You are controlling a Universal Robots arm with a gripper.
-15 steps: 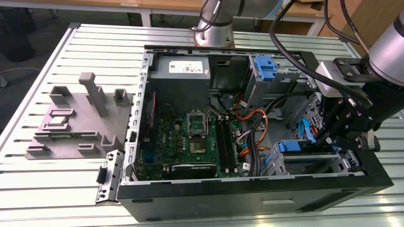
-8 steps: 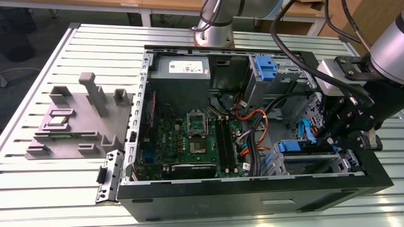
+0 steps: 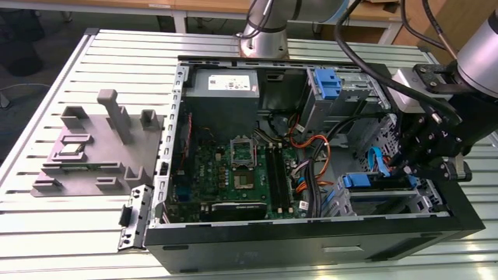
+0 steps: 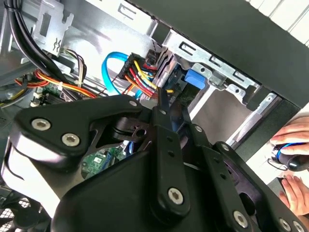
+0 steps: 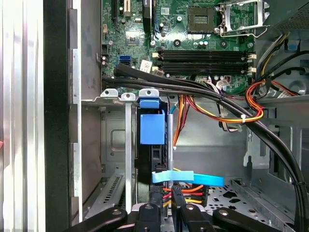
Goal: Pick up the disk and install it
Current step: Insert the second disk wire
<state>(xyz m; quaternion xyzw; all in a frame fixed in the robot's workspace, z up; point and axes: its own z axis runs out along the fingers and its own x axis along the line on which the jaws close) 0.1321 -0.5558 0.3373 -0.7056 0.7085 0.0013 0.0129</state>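
Exterior view: an open computer case (image 3: 311, 245) lies on its side on the slatted tabletop (image 3: 78, 233), and the arm reaches down into the corner at the exterior view's right, where the drive bay (image 3: 381, 204) sits. The disk (image 3: 377, 181) is in that bay, its blue rail uppermost and level with the bay's rim, so it looks pushed most of the way home.

In the first wrist view the disk (image 5: 153, 145) is seen edge-on between the bay's metal guides, blue tab towards the motherboard. Its long axis appears to run along the guides, with the connector end facing the blue data cable (image 5: 188, 178) and the power leads.

The jaws hang just beside that connector end. Their 2 fingertips (image 4: 161, 99) are slightly apart with nothing between them, a pose suited to nudging the drive rather than carrying it. Whether they touch the disk I cannot tell.
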